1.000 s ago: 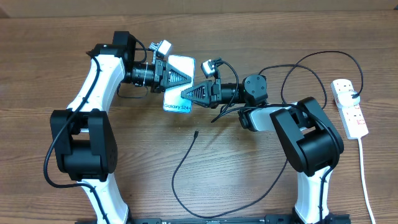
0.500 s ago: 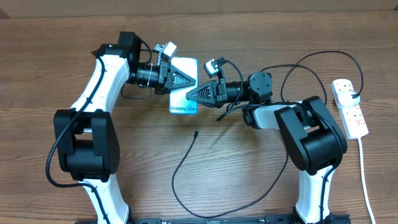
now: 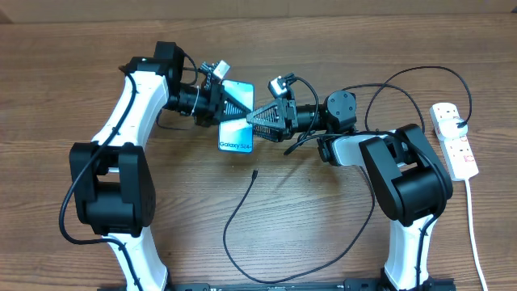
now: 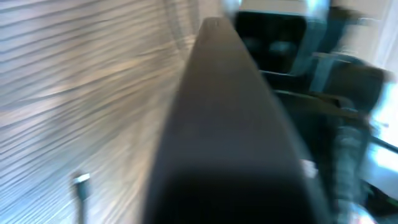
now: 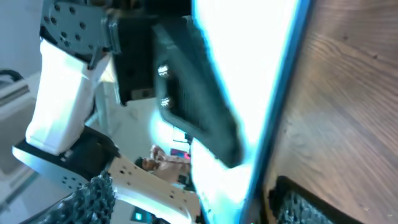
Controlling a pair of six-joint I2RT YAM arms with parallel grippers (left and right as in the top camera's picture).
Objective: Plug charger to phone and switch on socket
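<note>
The phone (image 3: 235,121) hangs above the table, tilted, its blue screen showing "Galaxy". My left gripper (image 3: 229,100) is shut on its middle; in the left wrist view the phone's dark edge (image 4: 230,124) fills the middle and hides the fingers. My right gripper (image 3: 252,120) stands open at the phone's right side. In the right wrist view its textured fingers (image 5: 93,193) stand apart on either side of the bright screen (image 5: 249,74). The charger tip (image 3: 254,172) lies free on the wood below the phone, also seen as a blurred tip (image 4: 81,180). The socket (image 3: 454,139) lies at the far right.
The black charger cable (image 3: 230,242) loops toward the front edge, then up the right side to a black plug (image 3: 463,123) in the socket. A white cord (image 3: 475,234) runs from the socket to the front right. Both arm bases stand at the front edge.
My right gripper has opened off the phone. The phone has tipped further onto its edge, now held only by the left gripper, and both grippers shifted slightly right.
</note>
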